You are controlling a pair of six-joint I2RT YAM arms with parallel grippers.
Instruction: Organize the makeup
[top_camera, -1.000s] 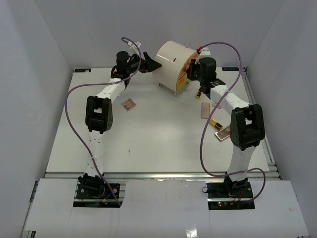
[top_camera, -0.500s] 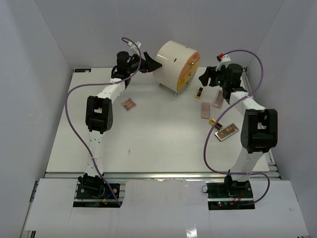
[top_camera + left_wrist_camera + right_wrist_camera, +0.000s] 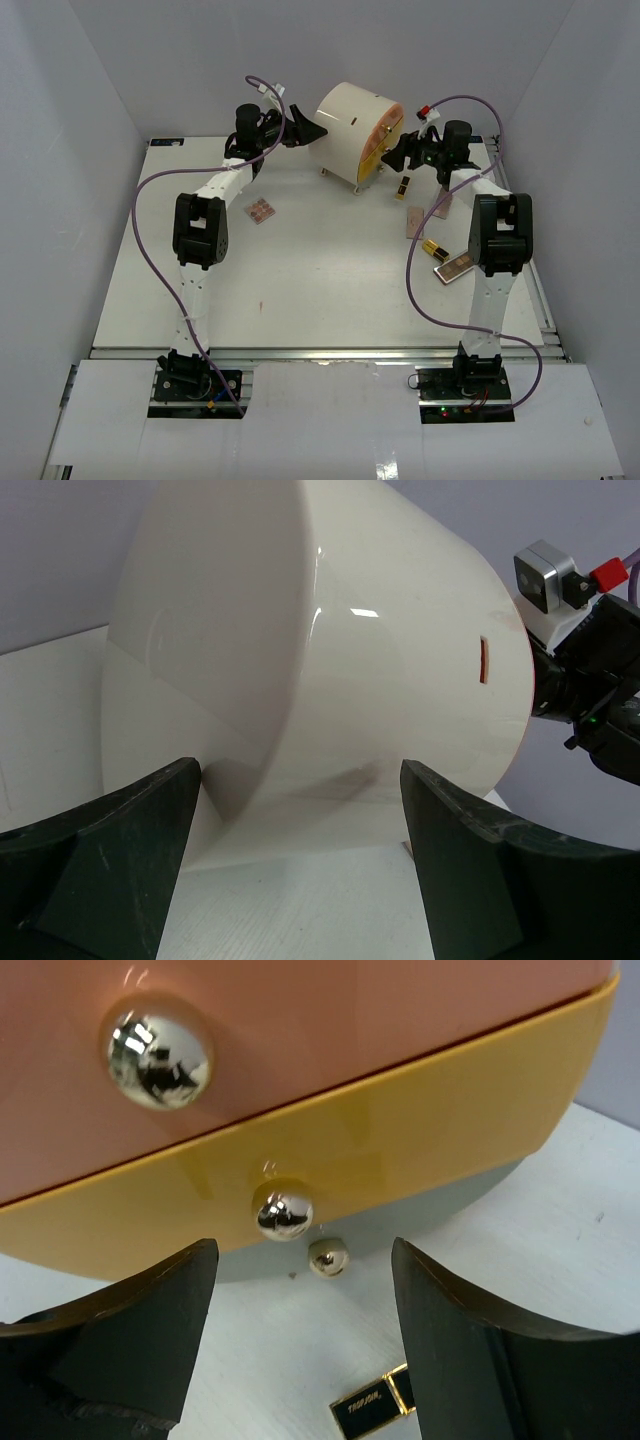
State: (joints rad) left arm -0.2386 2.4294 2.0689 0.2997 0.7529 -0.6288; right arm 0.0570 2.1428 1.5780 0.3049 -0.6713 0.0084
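Observation:
The makeup lies on the table to the right of and in front of the cream round drawer box (image 3: 350,125). It includes a lipstick tube (image 3: 403,187), a pink palette (image 3: 413,222), a second lipstick (image 3: 432,247) and a brown palette (image 3: 455,268). Another palette (image 3: 261,211) lies at the left. My right gripper (image 3: 392,158) is open and empty, facing the box's drawer fronts. In the right wrist view the right gripper (image 3: 305,1340) frames the yellow drawer's knob (image 3: 283,1210), with a lipstick (image 3: 372,1410) below. My left gripper (image 3: 312,131) stands open against the box's back wall (image 3: 320,660).
The box has a pink drawer (image 3: 350,1010) with a silver knob (image 3: 158,1048) above the yellow drawer, and a lower knob (image 3: 328,1257) under it. A third palette (image 3: 440,206) lies partly under my right forearm. White walls close in the table on three sides.
My right gripper opened, swung off to the right of the box, then came back to face the drawer fronts. The left arm has not moved.

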